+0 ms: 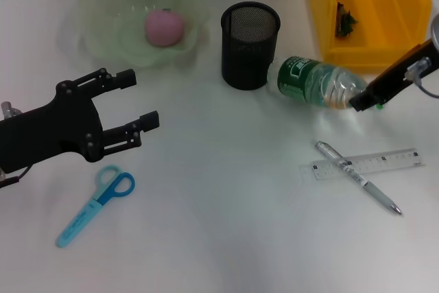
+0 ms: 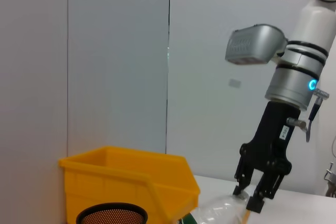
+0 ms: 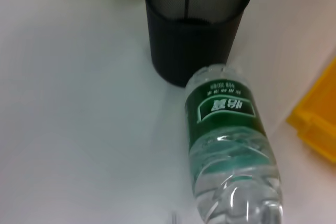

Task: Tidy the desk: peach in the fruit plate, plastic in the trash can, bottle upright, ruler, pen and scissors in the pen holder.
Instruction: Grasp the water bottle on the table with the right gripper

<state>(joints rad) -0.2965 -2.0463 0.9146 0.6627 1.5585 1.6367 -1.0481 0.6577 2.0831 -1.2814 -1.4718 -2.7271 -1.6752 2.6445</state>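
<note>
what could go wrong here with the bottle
The right claw is at the neck end of the lying bottle, whose base rests against the pen holder. Tipping it upright could shove or topple the holder. The clear plastic looks smooth, so a grip near one end might slip. The pen and ruler lie close by and could be knocked if the bottle rolls.

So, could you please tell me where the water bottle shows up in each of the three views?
Head view: the water bottle lies on its side right of centre, between pen holder and yellow bin.
Left wrist view: only its clear end shows at the bottom edge, under the right gripper.
Right wrist view: it fills the lower middle.
Shared landmark: the black mesh pen holder beside it.
</note>
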